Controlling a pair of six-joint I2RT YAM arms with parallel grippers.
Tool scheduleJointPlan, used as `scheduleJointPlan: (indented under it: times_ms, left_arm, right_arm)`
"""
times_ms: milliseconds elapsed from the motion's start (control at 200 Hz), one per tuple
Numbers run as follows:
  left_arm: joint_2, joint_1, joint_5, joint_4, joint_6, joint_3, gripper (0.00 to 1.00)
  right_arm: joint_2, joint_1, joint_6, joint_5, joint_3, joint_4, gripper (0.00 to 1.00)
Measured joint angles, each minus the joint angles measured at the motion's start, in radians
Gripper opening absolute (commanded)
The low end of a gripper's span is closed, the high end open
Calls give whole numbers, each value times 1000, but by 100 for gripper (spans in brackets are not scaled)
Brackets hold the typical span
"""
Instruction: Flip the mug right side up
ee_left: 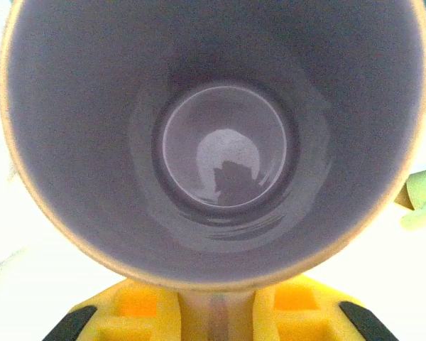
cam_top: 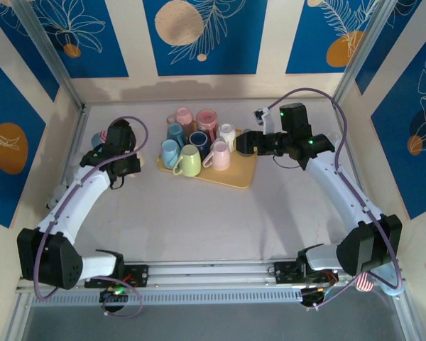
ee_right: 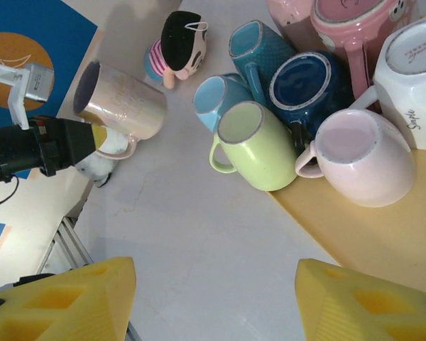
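While clamped, mug (ee_right: pixel 121 105) sideways, mouth wristward

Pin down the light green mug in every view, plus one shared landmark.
Top external: green mug at the tray's near-left edge.
Right wrist: centre, beside the pale pink mug.
Left wrist: probably the green sliver at the right edge.
Landmark: the beige mug the left gripper holds.

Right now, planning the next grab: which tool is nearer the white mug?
Right. The right tool hovers just beside the white mug; the left tool is across the tray, gripping a beige mug.
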Motion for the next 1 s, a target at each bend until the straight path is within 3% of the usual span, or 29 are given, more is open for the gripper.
scheduleJointPlan:
  times_ms: [290,895,1000]
  left_arm:
    - [86,46,13,124,35,-58,0]
    - [171,55,13,311,85,-171,0]
    - [171,56,13,344,85,-185,22]
  right_arm:
    - [23,0,-4,0,0,0,61]
    - [61,0,-4,-8,0,-4,60]
    - [61,0,-7,-8,0,-4,60]
